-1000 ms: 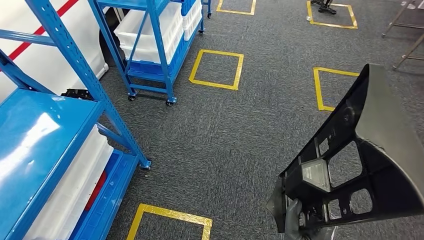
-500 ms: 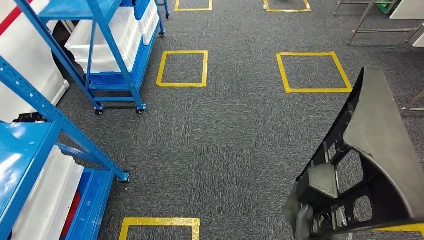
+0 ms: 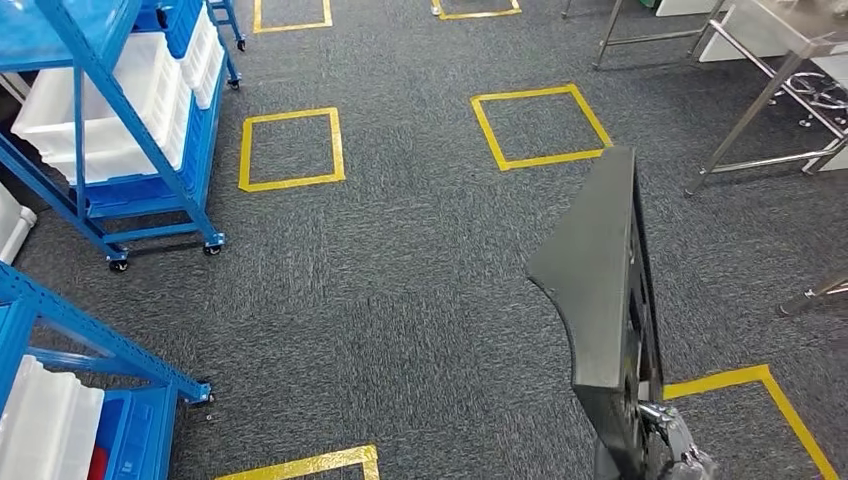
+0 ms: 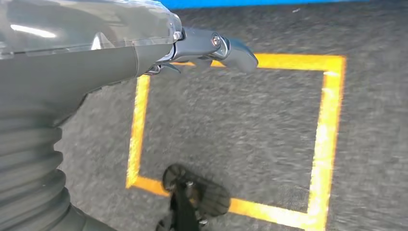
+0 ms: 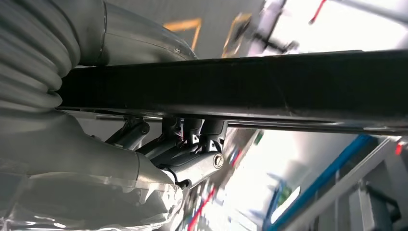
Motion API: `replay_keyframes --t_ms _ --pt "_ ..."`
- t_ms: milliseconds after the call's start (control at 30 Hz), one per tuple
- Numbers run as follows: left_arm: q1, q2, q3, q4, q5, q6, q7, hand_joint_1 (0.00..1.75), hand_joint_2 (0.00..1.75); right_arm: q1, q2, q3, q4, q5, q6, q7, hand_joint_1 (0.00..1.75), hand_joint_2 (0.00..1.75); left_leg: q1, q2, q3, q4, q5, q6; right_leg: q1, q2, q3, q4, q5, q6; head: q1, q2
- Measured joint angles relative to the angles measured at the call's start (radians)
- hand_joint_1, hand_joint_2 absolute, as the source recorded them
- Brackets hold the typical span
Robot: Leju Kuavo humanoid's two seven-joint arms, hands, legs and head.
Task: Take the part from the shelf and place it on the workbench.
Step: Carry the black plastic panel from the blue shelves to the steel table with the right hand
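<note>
Black plastic part [image 3: 610, 300] is off the shelf and riding upright in your right hand [image 3: 668, 440], on the way to the workbench.

Your right hand's fingers [image 5: 192, 159] are clamped on the part's lower edge; it stands edge-on above the grey carpet [image 3: 420, 290], well apart from the blue shelving [image 3: 120, 150]. Your left hand [image 4: 192, 45] hangs over a yellow tape square [image 4: 332, 134] holding nothing, its fingers loosely apart. Judging by the metal table legs [image 3: 750, 110] nearby, the next move calls for walking on and lowering the part flat. No brand, label or writing can be read.
</note>
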Motion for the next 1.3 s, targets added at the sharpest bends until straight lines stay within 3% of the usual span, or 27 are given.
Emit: replay_keyframes --t_ms 33,67,133,167,200,267,333,367,433,500,567,600,633,667,700,733,800,867,933,1000,1067,1100,1133,1167,1200,1233,1300 --pt "0.001 0.0 -0.001 0.0 -0.001 0.0 -0.001 0.0 1.75 0.001 0.002 -0.007 0.0 0.039 -0.019 0.015 1.75 1.75 -0.001 0.018 0.0 -0.003 0.002 0.005 0.002 -0.042 -0.024 0.053 -0.032 0.001 0.002 0.0" --pt "0.003 0.0 -0.001 0.0 -0.002 0.0 -0.002 0.0 1.75 0.002 0.004 -0.013 0.001 0.083 -0.04 0.032 1.75 1.75 -0.004 0.035 0.0 -0.004 0.002 0.008 0.002 -0.068 -0.056 0.118 -0.067 0.003 0.003 0.0" --pt "0.005 0.0 -0.001 0.0 -0.007 -0.001 -0.002 0.0 1.75 0.003 0.007 -0.026 0.005 0.185 -0.079 0.074 1.75 1.75 -0.007 0.071 -0.002 -0.004 0.001 0.009 -0.002 -0.083 -0.103 0.221 -0.103 0.008 0.004 0.0" --pt "0.005 0.0 -0.002 0.0 -0.01 -0.001 -0.001 0.0 1.75 0.005 0.008 -0.033 0.007 0.232 -0.091 0.094 1.75 1.75 -0.008 0.088 -0.002 -0.003 0.001 0.009 -0.004 -0.086 -0.102 0.224 -0.094 0.009 0.004 0.0" --pt "0.004 0.0 -0.003 0.0 -0.013 -0.001 -0.001 0.0 1.75 0.006 0.009 -0.04 0.009 0.278 -0.098 0.115 1.75 1.75 -0.008 0.103 -0.001 -0.003 -0.001 0.008 -0.005 -0.091 -0.078 0.186 -0.069 0.01 0.004 0.0" --pt "0.0 -0.001 -0.004 0.0 -0.017 -0.002 0.001 0.0 1.75 0.007 0.011 -0.052 0.01 0.355 -0.101 0.149 1.75 1.75 -0.01 0.127 0.004 -0.002 -0.005 0.003 -0.002 -0.134 0.008 0.041 -0.012 0.006 0.004 0.0" --pt "-0.003 -0.001 -0.005 0.0 -0.02 -0.002 0.003 0.0 1.75 0.006 0.013 -0.061 0.009 0.42 -0.102 0.179 1.75 1.75 -0.014 0.145 0.011 0.0 -0.011 -0.007 0.005 -0.171 0.061 -0.052 0.008 -0.005 0.003 0.0" --pt "-0.005 -0.001 -0.005 0.0 -0.022 -0.002 0.005 0.0 1.75 0.006 0.014 -0.066 0.007 0.45 -0.103 0.192 1.75 1.75 -0.015 0.153 0.014 0.0 -0.013 -0.012 0.009 -0.173 0.063 -0.06 0.005 -0.011 0.003 0.0" --pt "-0.009 0.0 -0.006 0.0 -0.026 -0.002 0.007 0.0 1.75 0.006 0.017 -0.075 -0.001 0.507 -0.104 0.214 1.75 1.75 -0.014 0.17 0.02 -0.001 -0.016 -0.023 0.007 -0.148 0.061 -0.064 0.011 -0.023 0.003 0.0" --pt "-0.011 0.002 -0.006 0.0 -0.031 -0.003 0.008 0.0 1.75 0.006 0.02 -0.081 -0.012 0.548 -0.105 0.225 1.75 1.75 -0.011 0.139 0.011 0.031 -0.045 -0.032 0.001 -0.124 0.06 -0.073 0.02 -0.035 0.0 0.0" --pt "-0.011 0.003 -0.006 0.0 -0.036 -0.004 0.008 0.0 1.75 0.004 0.023 -0.083 -0.021 0.567 -0.107 0.227 1.75 1.75 -0.006 0.08 -0.038 0.144 -0.112 -0.038 -0.001 -0.1 0.057 -0.076 0.026 -0.042 -0.003 0.0" --pt "-0.01 0.003 -0.006 0.0 -0.037 -0.005 0.008 0.0 1.75 0.003 0.024 -0.084 -0.023 0.573 -0.107 0.228 1.75 1.75 -0.004 0.064 -0.07 0.215 -0.143 -0.04 0.0 -0.086 0.056 -0.075 0.027 -0.043 -0.004 0.0" --pt "-0.008 0.003 -0.006 0.0 -0.039 -0.007 0.009 0.0 1.75 0.003 0.025 -0.084 -0.025 0.577 -0.107 0.228 1.75 1.75 -0.003 0.058 -0.094 0.268 -0.158 -0.042 0.001 -0.071 0.055 -0.073 0.027 -0.043 -0.004 0.0" --pt "-0.007 0.003 -0.006 0.0 -0.041 -0.009 0.009 0.0 1.75 0.003 0.026 -0.085 -0.027 0.581 -0.107 0.227 1.75 1.75 -0.003 0.056 -0.105 0.287 -0.152 -0.042 0.002 -0.056 0.055 -0.071 0.027 -0.043 -0.004 0.0" --pt "-0.007 0.004 -0.006 0.0 -0.042 -0.011 0.01 0.0 1.75 0.003 0.026 -0.086 -0.028 0.584 -0.107 0.226 1.75 1.75 -0.003 0.053 -0.097 0.264 -0.126 -0.041 0.002 -0.041 0.056 -0.069 0.026 -0.043 -0.004 0.0" --pt "-0.007 0.004 -0.006 0.0 -0.043 -0.013 0.01 0.0 1.75 0.003 0.026 -0.086 -0.029 0.587 -0.107 0.226 1.75 1.75 -0.003 0.044 -0.074 0.206 -0.085 -0.038 0.002 -0.026 0.056 -0.065 0.025 -0.041 -0.004 0.0" --pt "-0.008 0.005 -0.007 0.0 -0.047 -0.017 0.009 0.0 1.75 0.002 0.027 -0.087 -0.032 0.598 -0.107 0.223 1.75 1.75 0.0 -0.003 -0.022 0.075 -0.028 -0.031 0.002 0.001 0.052 -0.056 0.023 -0.035 -0.004 0.0" --pt "-0.009 0.006 -0.007 0.0 -0.05 -0.02 0.008 0.0 1.75 0.0 0.029 -0.086 -0.033 0.613 -0.107 0.222 1.75 1.75 -0.002 -0.032 -0.002 0.021 -0.018 -0.023 0.0 0.023 0.043 -0.052 0.025 -0.023 -0.004 0.0" --pt "-0.012 0.006 -0.007 0.0 -0.051 -0.024 0.007 0.0 1.75 0.001 0.03 -0.086 -0.034 0.63 -0.108 0.226 1.75 1.75 -0.002 -0.015 0.0 0.015 -0.014 -0.014 -0.003 0.043 0.036 -0.053 0.03 -0.009 -0.004 0.0" --pt "-0.014 0.005 -0.009 0.0 -0.051 -0.03 0.006 0.0 1.75 0.002 0.029 -0.085 -0.034 0.652 -0.108 0.241 1.75 1.75 0.002 0.011 0.002 0.005 -0.005 -0.001 0.0 0.011 0.021 -0.027 0.011 0.0 -0.001 0.0" --pt "-0.013 0.006 -0.011 0.0 -0.052 -0.035 0.005 0.0 1.75 0.0 0.028 -0.08 -0.033 0.673 -0.108 0.264 1.75 1.75 0.0 0.039 0.001 0.0 -0.001 0.009 0.003 -0.053 -0.025 0.069 -0.048 0.005 0.004 0.0" --pt "-0.011 0.006 -0.011 0.0 -0.052 -0.036 0.005 0.0 1.75 -0.002 0.025 -0.076 -0.033 0.682 -0.108 0.281 1.75 1.75 -0.002 0.054 -0.001 0.0 -0.001 0.011 0.002 -0.071 -0.056 0.136 -0.081 0.008 0.006 0.0" --pt "-0.01 0.007 -0.012 0.0 -0.053 -0.037 0.005 0.0 1.75 -0.002 0.02 -0.071 -0.032 0.692 -0.108 0.301 1.75 1.75 -0.004 0.069 -0.001 0.0 -0.001 0.011 0.0 -0.079 -0.081 0.19 -0.1 0.01 0.006 0.0" --pt "-0.009 0.007 -0.012 0.0 -0.053 -0.038 0.005 0.0 1.75 -0.002 0.013 -0.065 -0.032 0.702 -0.108 0.323 1.75 1.75 -0.005 0.084 -0.002 0.001 -0.002 0.012 -0.001 -0.084 -0.092 0.216 -0.103 0.011 0.006 0.0" --pt "-0.01 0.007 -0.013 0.0 -0.054 -0.039 0.005 0.0 1.75 -0.002 0.005 -0.059 -0.031 0.711 -0.108 0.342 1.75 1.75 -0.006 0.098 -0.001 0.001 -0.003 0.011 -0.002 -0.088 -0.083 0.204 -0.086 0.012 0.006 0.0" --pt "-0.011 0.007 -0.014 0.0 -0.055 -0.041 0.005 0.0 1.75 -0.002 -0.002 -0.053 -0.03 0.719 -0.108 0.359 1.75 1.75 -0.006 0.111 0.001 0.001 -0.005 0.01 -0.003 -0.096 -0.054 0.153 -0.056 0.01 0.006 0.0" --pt "-0.012 0.006 -0.015 0.0 -0.055 -0.047 0.003 0.0 1.75 -0.004 -0.015 -0.037 -0.029 0.733 -0.108 0.388 1.75 1.75 -0.009 0.133 0.008 0.002 -0.011 0.004 0.003 -0.137 0.024 0.012 -0.002 0.002 0.006 0.0"
